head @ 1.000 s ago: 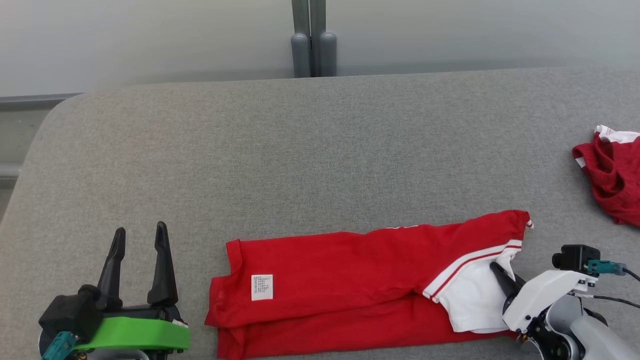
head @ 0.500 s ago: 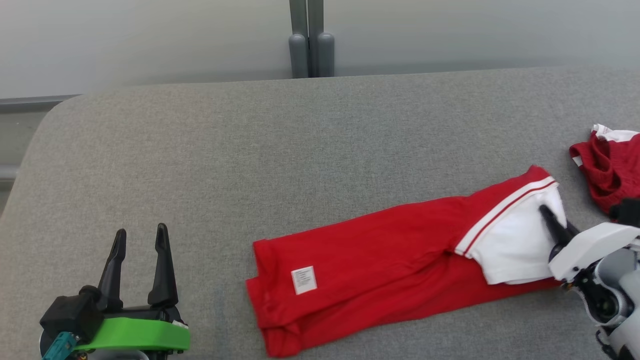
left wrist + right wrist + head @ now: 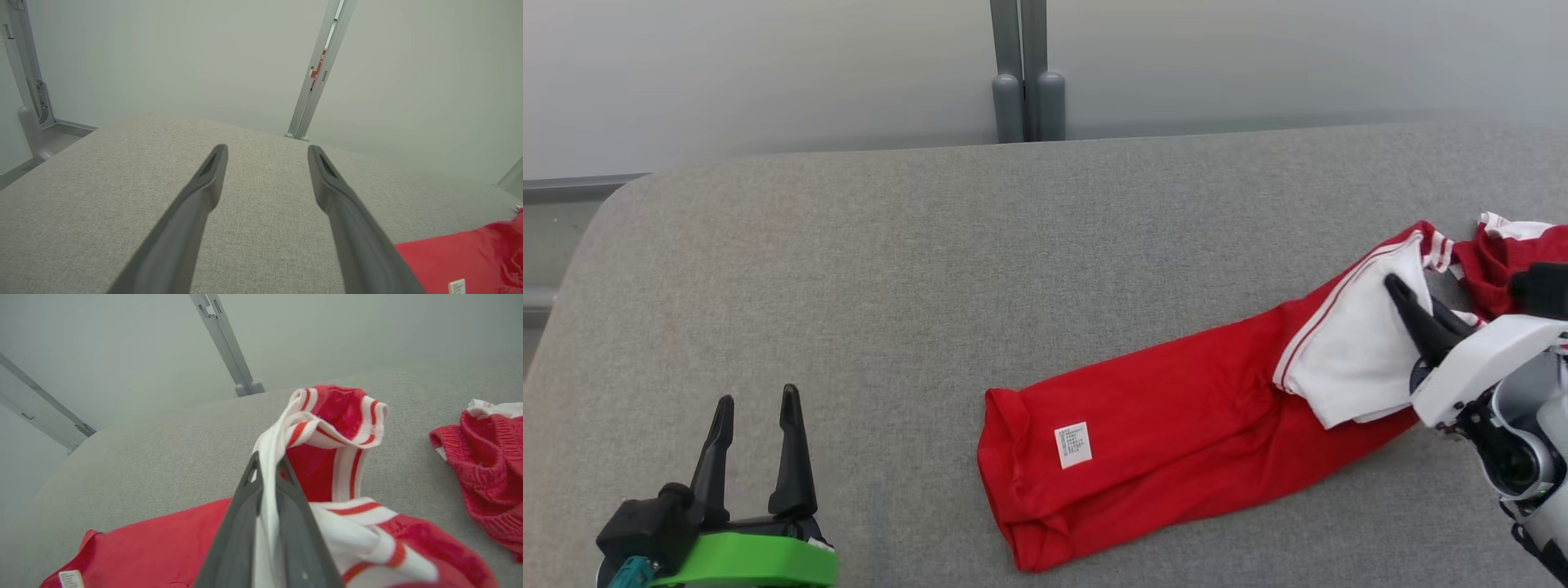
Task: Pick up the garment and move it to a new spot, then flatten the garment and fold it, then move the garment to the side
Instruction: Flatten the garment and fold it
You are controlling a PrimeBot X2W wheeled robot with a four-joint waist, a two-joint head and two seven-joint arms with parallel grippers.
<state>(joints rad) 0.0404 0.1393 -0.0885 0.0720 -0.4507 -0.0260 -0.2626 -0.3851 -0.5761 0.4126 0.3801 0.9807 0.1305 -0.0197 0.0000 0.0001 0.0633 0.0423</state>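
Note:
The garment [image 3: 1176,416] is a folded red shirt with a white, red-striped sleeve and a small white label, lying slanted on the grey table [image 3: 931,269] at the right. My right gripper [image 3: 1403,296] is shut on its white sleeve end, which it holds lifted. In the right wrist view the white cloth of the garment [image 3: 327,457] is pinched between the two dark fingers of the right gripper [image 3: 267,463]. My left gripper [image 3: 756,404] stands open at the lower left, well clear of the shirt. In the left wrist view the left gripper [image 3: 265,153] has nothing between its fingers, and the garment [image 3: 470,257] shows at lower right.
A second crumpled red and white cloth [image 3: 1503,253] lies at the table's right edge, just behind the held sleeve; in the right wrist view that cloth [image 3: 486,457] is at the right. A grey post [image 3: 1027,82] stands behind the table against the pale wall.
My right gripper has dragged the garment right and away from me by its sleeve end, so the shirt now lies slanted close to the second red cloth. The camera has shifted slightly.

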